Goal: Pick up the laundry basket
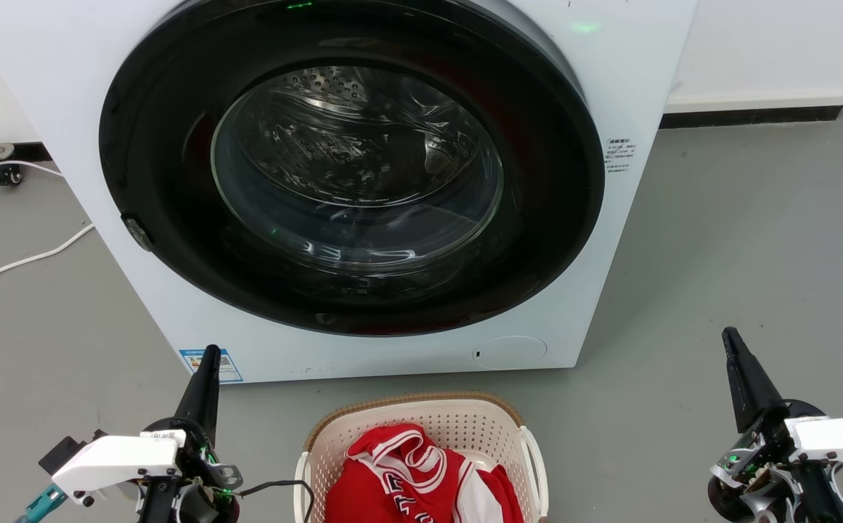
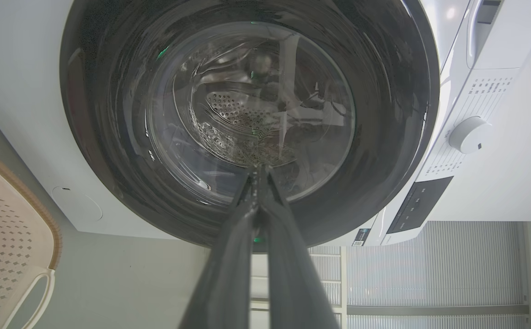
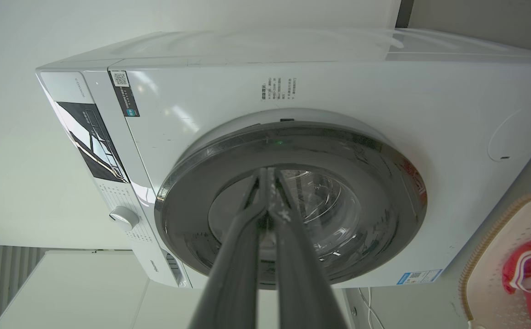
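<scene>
The laundry basket (image 1: 465,421), cream-white and perforated with a brown rim and white loop handles, stands on the floor at the bottom middle of the head view. A red and white garment (image 1: 406,472) lies inside it. My left gripper (image 1: 209,356) is shut and empty, raised to the basket's left and apart from it. To the basket's right my right gripper (image 1: 730,338) is likewise shut and holds nothing. In the left wrist view the basket (image 2: 13,228) sits at the left edge beside the closed left gripper (image 2: 258,171). The right wrist view has the basket (image 3: 498,256) at the lower right and the closed right gripper (image 3: 267,172) before the washer.
A white front-loading washing machine (image 1: 610,87) with a closed dark round door (image 1: 356,174) stands just behind the basket. A white cable (image 1: 22,261) runs over the grey floor at the left. Bare grey floor (image 1: 755,240) spreads to the right of the washer.
</scene>
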### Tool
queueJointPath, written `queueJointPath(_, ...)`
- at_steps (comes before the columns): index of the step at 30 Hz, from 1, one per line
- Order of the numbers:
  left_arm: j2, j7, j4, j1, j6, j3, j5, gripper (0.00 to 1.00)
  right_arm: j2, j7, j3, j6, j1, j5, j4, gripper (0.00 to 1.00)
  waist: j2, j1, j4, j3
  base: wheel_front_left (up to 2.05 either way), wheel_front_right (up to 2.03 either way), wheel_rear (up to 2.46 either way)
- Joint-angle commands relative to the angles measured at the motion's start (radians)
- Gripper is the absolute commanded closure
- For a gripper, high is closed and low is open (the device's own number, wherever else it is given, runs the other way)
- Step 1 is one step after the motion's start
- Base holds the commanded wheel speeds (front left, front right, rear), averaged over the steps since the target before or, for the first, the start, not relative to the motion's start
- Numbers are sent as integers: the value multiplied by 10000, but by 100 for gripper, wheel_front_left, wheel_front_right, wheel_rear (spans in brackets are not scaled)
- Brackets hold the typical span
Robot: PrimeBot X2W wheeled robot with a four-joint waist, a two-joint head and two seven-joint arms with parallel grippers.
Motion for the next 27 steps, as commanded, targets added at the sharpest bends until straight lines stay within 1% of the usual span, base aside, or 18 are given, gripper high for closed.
queueJointPath(1,-7,24,2,-84,-22,18,-17,100,-8,13,-3,-3,-105,39,4,100,0,0,0,0,0,0,0)
queueJointPath(27,-7,24,1,-84,-22,17,-16,100,-8,12,-3,-3,-106,39,4,100,0,0,0,0,0,0,0)
